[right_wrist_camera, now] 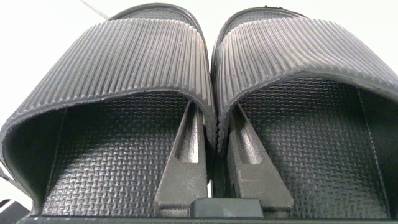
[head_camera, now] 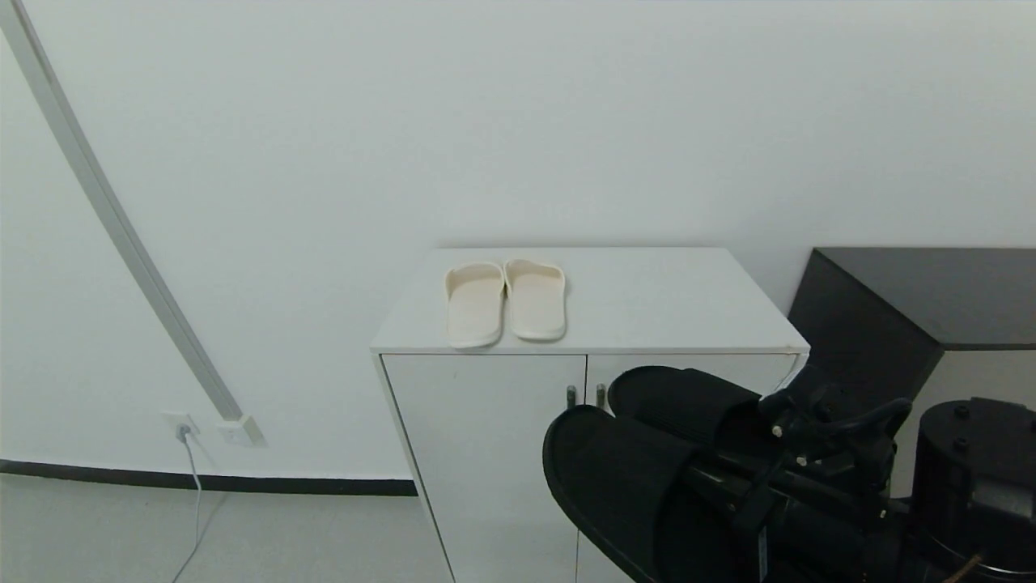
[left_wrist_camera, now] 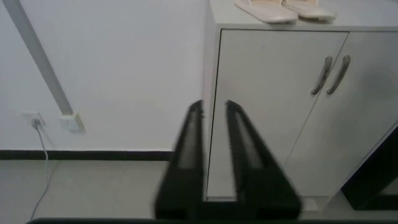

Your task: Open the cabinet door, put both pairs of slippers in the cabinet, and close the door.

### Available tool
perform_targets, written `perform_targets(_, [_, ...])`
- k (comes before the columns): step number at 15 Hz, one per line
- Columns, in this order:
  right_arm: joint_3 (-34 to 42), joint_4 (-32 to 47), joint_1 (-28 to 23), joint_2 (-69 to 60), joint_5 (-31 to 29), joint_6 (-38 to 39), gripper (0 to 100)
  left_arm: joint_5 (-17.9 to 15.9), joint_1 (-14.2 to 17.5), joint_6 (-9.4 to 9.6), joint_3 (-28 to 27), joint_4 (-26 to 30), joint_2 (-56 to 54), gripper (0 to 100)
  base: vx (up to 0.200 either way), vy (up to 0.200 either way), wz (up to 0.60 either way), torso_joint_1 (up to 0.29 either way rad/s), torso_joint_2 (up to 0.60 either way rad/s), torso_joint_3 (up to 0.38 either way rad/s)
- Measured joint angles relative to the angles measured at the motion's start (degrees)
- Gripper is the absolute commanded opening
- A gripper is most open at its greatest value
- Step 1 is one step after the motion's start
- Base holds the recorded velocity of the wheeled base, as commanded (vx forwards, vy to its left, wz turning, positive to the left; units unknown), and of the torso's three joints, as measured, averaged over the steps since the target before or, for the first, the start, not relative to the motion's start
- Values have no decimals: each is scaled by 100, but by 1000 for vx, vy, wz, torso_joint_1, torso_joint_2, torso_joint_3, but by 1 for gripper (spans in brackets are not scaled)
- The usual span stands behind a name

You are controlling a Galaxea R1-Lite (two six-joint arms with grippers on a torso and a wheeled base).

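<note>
1. Right jaws clenched on the black slippers (right_wrist_camera: 124,74), pinching the inner walls together. Left jaws empty, narrow gap between them.
2. Right wrist view: ribbed straps, textured footbeds. Head view: the pair held aloft before the cabinet (head_camera: 647,300), doors (head_camera: 486,421) shut.
3. Cream slippers (head_camera: 504,301) at the cabinet top's front edge, left half.

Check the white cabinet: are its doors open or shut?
Shut: both cabinet doors lie flush with the front, handles side by side, no gap showing the inside.
</note>
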Motion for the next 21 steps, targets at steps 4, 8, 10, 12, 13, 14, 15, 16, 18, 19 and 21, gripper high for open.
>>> perform_targets(4, [9, 0, 0, 2, -2, 2, 0, 0, 2, 4, 0, 0, 0, 100, 0, 0, 0, -223, 543, 315])
perform_targets(8, [79, 0, 7, 4, -5, 2, 0, 0, 2, 6, 0, 0, 0, 100, 0, 0, 0, -204, 524, 316])
perform_targets(10, [94, 0, 9, 6, 4, 2, 0, 0, 2, 6, 0, -2, 0, 100, 0, 0, 0, -181, 503, 312])
perform_targets(12, [116, 0, 9, 13, 27, 0, 0, 0, 2, 15, 0, 0, 0, 100, 0, 0, 0, -171, 503, 320])
perform_targets(13, [121, 0, 9, 22, 28, 0, 0, 0, 2, 22, 0, 0, 0, 100, 0, 0, 0, -163, 486, 320])
perform_targets(14, [123, 0, 9, 30, 24, 0, 0, 6, 2, 24, 0, 0, 0, 100, 0, 0, 0, -149, 481, 325])
perform_targets(15, [123, 0, 9, 37, 20, 0, 0, 6, 2, 24, 0, 0, 0, 100, 0, 0, 0, -139, 476, 310])
perform_targets(16, [123, 0, 9, 39, 20, 2, 0, 2, 2, 28, 0, 0, 0, 100, 0, 0, 0, -144, 476, 334])
perform_targets(18, [127, 0, 7, 45, 9, 0, 0, 0, 2, 33, 0, 0, 0, 100, 0, 0, 0, -122, 469, 334])
perform_targets(19, [127, -2, 7, 45, 6, 0, 0, 0, 2, 39, 0, 0, 0, 100, 0, 0, 0, -105, 471, 344])
perform_targets(21, [129, -10, 7, 45, 11, 0, 0, -7, 2, 55, 0, 0, 0, 100, 0, 0, 0, -98, 444, 347])
